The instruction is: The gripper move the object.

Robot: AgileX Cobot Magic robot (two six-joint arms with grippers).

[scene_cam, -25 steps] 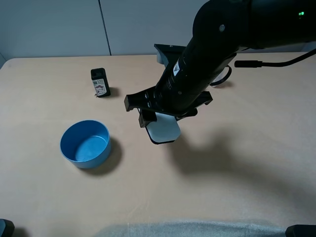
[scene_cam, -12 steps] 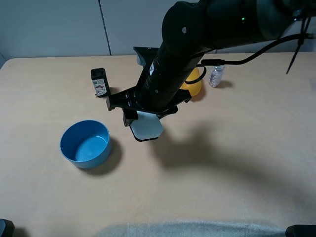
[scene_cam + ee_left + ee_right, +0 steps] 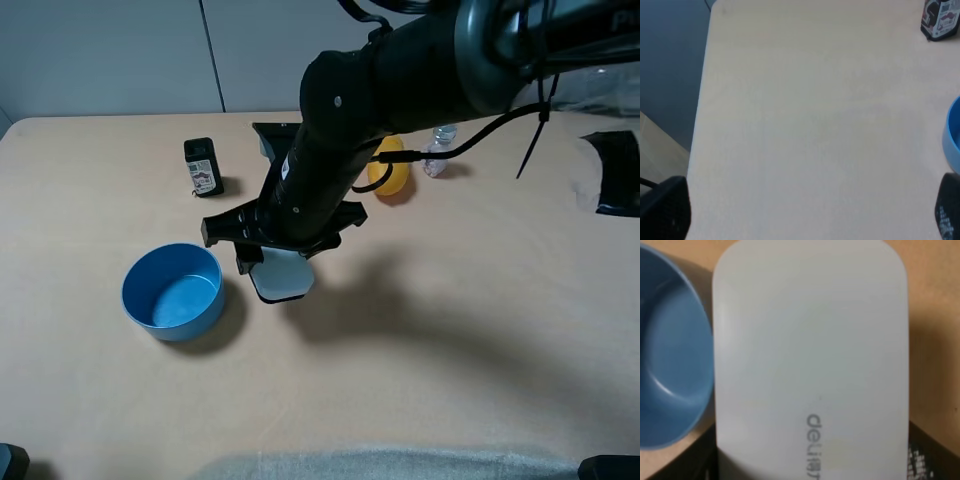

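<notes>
The right gripper (image 3: pixel 268 250) is clenched on one end of the white case (image 3: pixel 283 277), carrying it clear of the table (image 3: pixel 450 330), left of the table's middle and about midway between its far and near edges. The case hangs just beside the blue bowl (image 3: pixel 181 327); the wrist view shows its branded face beside the bowl's rim. This looks like mid-transport. The next move calls for settling on a spot, lowering level, then releasing. The left gripper (image 3: pixel 807 212) hangs over bare table, jaws spread and empty.

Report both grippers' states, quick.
Left gripper: open, holding nothing.
Right gripper: closed on the white case.
</notes>
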